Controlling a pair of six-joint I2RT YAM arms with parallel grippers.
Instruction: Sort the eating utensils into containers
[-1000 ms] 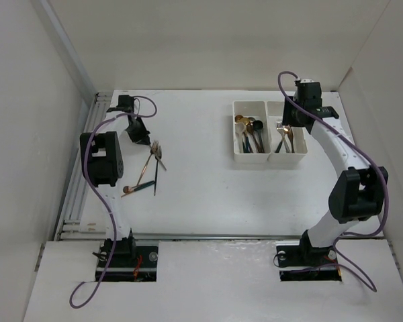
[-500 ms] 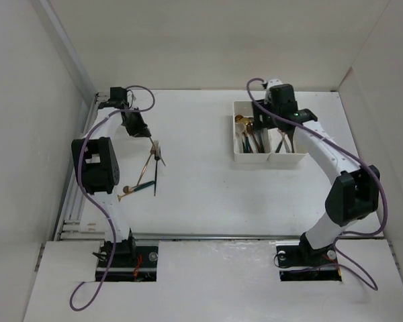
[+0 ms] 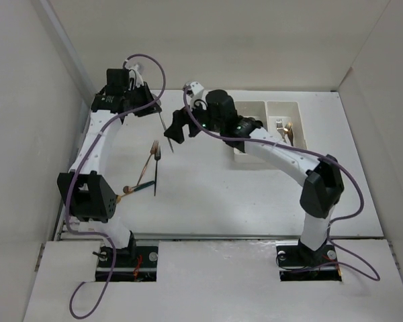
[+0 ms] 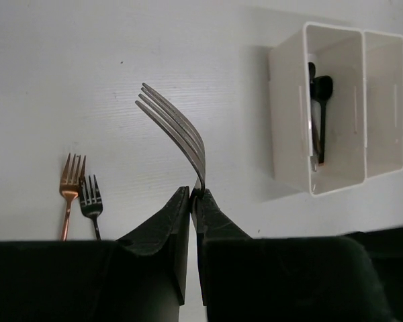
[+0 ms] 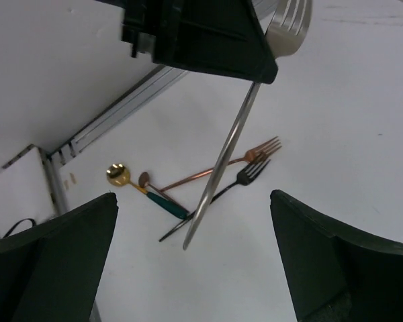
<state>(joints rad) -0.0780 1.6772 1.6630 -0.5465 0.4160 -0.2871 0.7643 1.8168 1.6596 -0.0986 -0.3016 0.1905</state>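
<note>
Our left gripper (image 4: 191,201) pinches silver fork (image 4: 181,131) below tines; handle hangs downward, seemingly centred within our wide-open right gripper (image 5: 193,198).

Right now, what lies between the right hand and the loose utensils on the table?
The silver fork, hanging handle-down from the shut left hand, crosses that gap, framed by the open right hand, touching neither finger. The right wrist view shows it.

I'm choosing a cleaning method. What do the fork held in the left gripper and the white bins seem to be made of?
Held fork: probably stainless steel with a polished finish; it is silver-grey, with bright reflections along the tines.
White bins: likely moulded plastic, smooth and slightly glossy, with thin walls and rounded corners.
</note>
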